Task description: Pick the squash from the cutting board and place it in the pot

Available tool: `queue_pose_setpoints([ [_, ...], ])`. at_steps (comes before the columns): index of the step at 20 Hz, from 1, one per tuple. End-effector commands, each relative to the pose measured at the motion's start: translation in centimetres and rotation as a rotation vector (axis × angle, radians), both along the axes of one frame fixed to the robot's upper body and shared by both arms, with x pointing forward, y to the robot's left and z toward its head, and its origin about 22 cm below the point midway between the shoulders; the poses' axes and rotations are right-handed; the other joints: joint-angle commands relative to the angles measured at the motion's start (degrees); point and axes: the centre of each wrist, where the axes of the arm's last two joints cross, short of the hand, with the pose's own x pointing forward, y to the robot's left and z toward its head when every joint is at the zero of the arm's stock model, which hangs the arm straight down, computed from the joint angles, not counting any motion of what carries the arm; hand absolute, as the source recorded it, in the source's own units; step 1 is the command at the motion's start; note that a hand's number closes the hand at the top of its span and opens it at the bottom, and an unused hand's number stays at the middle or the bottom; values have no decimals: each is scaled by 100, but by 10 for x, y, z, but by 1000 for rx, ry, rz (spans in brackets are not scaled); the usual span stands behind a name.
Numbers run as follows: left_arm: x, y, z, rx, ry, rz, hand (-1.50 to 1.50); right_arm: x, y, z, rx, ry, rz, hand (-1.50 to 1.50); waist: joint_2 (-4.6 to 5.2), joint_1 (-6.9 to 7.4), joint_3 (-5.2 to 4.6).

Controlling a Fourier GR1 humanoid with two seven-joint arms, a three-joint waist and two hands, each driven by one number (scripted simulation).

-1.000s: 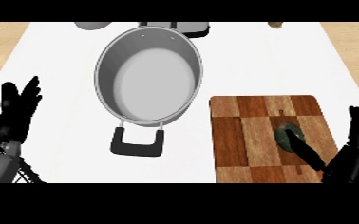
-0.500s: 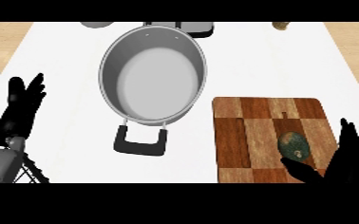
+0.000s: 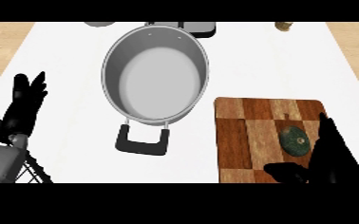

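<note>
We saw the white surface [image 3: 70, 57] spread wide under the robot's head, and the work took up only its middle and right. The steel pot [image 3: 155, 76] stood at the centre with its mouth open upward and its grey floor bare. Its black handle [image 3: 144, 143] pointed back toward the robot. In our judgement that left a clear drop from above for whatever was carried over.

The wooden cutting board [image 3: 245, 137] lay just right of the pot, near it but apart, so the carry looked short and leftward.

The right hand [image 3: 333, 163] had its fingers straight along the board's right side and its thumb stretched across the near edge. It was unclenched and grasping nothing. The squash [image 3: 294, 140] sat in the angle between thumb and fingers, which we read as the hand set to close round it. We could not tell whether the fingers touched the squash.

The left hand [image 3: 22, 107] rested at the surface's left edge, released, fingers up, well apart from the pot.

The squash was on the board's right half, not yet lifted. It was small, round and dark green, with a paler spot near its middle and faint mottling on its skin.
</note>
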Motion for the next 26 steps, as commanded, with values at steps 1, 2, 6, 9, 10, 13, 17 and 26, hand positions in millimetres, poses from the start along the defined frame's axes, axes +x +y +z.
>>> queue_pose_setpoints([
  [1,-13,-20,-8,23,1,-50,0,2,-1,14,9,144,-101,-150,-64,8,160],
  [2,-4,-13,-3,17,4,-37,0,12,4,17,27,126,-111,-150,-45,-3,160],
  [6,-6,-9,7,19,-15,-41,0,15,0,13,17,142,-131,-150,-54,20,162],
  [9,-11,-15,-13,14,-10,-52,0,14,2,2,31,169,-115,-150,-46,-19,160],
  [10,-1,-19,8,2,-1,-45,0,15,-11,-8,33,175,-117,-150,-51,-33,168],
  [13,-2,-9,11,24,-1,-34,0,26,-5,-8,44,174,-120,-150,-48,-3,166],
  [17,-12,-21,-5,15,-11,-41,0,37,-15,-10,31,157,-115,-150,-49,2,165],
  [26,-13,-25,-8,11,-13,-34,0,41,-27,-36,11,236,-161,-150,-52,-20,166],
])
